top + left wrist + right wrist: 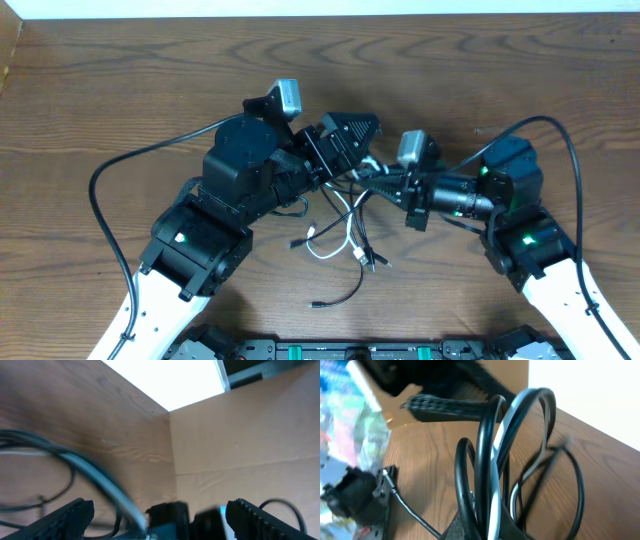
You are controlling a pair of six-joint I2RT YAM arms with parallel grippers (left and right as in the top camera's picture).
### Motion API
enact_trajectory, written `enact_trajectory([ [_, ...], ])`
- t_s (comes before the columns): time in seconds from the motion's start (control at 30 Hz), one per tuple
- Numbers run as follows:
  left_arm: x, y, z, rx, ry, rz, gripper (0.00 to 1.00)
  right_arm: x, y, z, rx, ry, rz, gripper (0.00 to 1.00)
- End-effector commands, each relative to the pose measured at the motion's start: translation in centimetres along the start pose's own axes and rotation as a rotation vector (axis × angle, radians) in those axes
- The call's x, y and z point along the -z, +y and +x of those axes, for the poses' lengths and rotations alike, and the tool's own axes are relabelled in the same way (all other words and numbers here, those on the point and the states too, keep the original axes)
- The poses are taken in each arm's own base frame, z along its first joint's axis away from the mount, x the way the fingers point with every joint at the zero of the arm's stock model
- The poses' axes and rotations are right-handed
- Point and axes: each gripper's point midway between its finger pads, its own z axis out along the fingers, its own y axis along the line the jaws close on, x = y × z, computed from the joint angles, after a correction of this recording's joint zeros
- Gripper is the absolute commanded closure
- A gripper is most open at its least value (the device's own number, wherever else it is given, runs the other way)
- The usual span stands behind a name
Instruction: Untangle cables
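tabletop: wood, brn grain, matt, smooth | cables: blk + 1 wht plastic sheath, glossy | left gripper fingers: blk plastic, matt, ribbed | side wall: cardboard, matt, plain

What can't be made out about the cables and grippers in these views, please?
Overhead: the cables run hidden under the left gripper and right gripper; the plugs are too small to identify.
Left wrist: strands are motion-blurred and cut off by the left edge.
Right wrist: loops hide the right gripper's pinch point.
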Motion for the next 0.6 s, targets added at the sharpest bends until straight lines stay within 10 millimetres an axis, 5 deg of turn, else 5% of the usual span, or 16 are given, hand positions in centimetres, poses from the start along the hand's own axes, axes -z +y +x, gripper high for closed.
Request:
enact_trajectory([
  [0.0, 0.4, -0.4, -0.4, -0.22, -0.012, -0.002, 0.1, 1.2, -1.8, -0.7, -0.175, -0.029, 0.06, 0.99],
  [0.23, 0.5, 1.4, 0.6, -0.377, 0.044, -0.068, 0.1, 4.6, -5.6, -1.2, -0.538, -0.105, 0.15, 0.99],
  [0.57, 0.6, 2.2, 1.5, -0.479, 0.09, -0.085, 0.1, 7.1, -5.3, -3.5, -0.7, -0.178, 0.041, 0.99],
])
